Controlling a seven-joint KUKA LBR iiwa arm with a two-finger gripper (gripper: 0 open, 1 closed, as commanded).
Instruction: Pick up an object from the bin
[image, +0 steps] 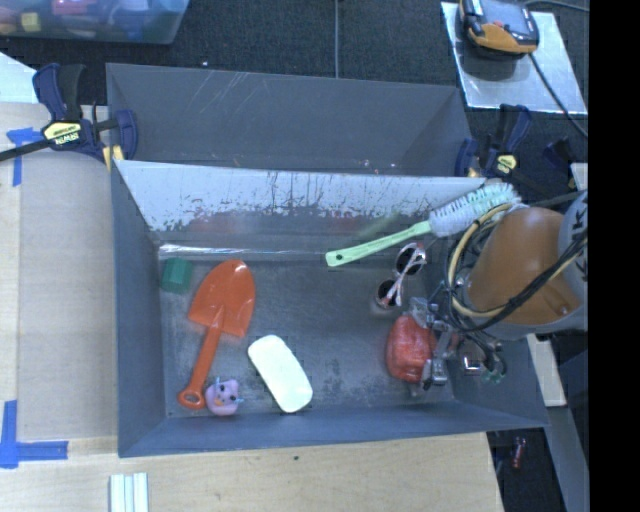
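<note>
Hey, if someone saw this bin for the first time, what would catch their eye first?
Probably the orange toy shovel lying in the left half of the bin, with a white oval bar just right of its handle. At the right, the gripper is down beside a red lump, and a green-handled brush slants along the back wall above it.

Open: bin floor (340, 310) right of orange shovel (222, 310), as far as red lump (406, 350). Blocking: white oval pad (280, 372) lower right of it, green-handled brush (420, 232) upper right.
</note>
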